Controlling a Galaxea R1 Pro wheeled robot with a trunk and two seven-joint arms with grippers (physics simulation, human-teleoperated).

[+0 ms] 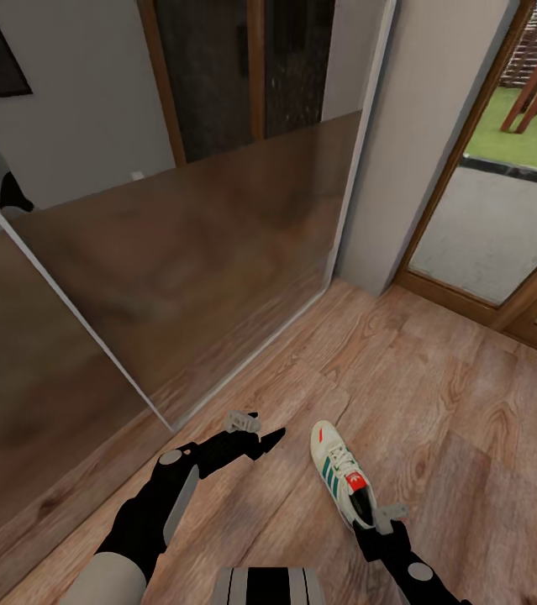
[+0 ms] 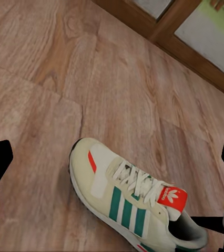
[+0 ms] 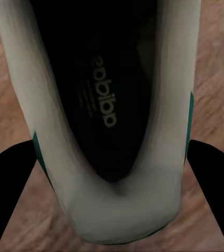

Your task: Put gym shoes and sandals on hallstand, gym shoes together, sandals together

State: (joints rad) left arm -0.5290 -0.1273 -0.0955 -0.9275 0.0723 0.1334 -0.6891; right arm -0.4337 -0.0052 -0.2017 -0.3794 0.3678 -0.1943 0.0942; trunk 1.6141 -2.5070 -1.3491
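Note:
One gym shoe (image 1: pixel 341 472), white with green stripes and a red-orange tongue tab, lies on the corridor floor (image 1: pixel 470 420) just ahead of me, toe pointing away. My right gripper (image 1: pixel 383 523) is at its heel. In the right wrist view the heel (image 3: pixel 117 205) sits between the two dark fingers (image 3: pixel 12 194), which press against its sides. My left gripper (image 1: pixel 268 424) hovers open to the left of the shoe, nothing between its fingers. Its camera looks down on the same gym shoe (image 2: pixel 128 199). The sandals and the hallstand are out of view.
A large mirrored sliding panel (image 1: pixel 184 252) runs along the left. A grey wall corner (image 1: pixel 402 168) stands ahead. A wood-framed glass door (image 1: pixel 503 235) to the outside is at the right. Wood floor stretches open to the right of the shoe.

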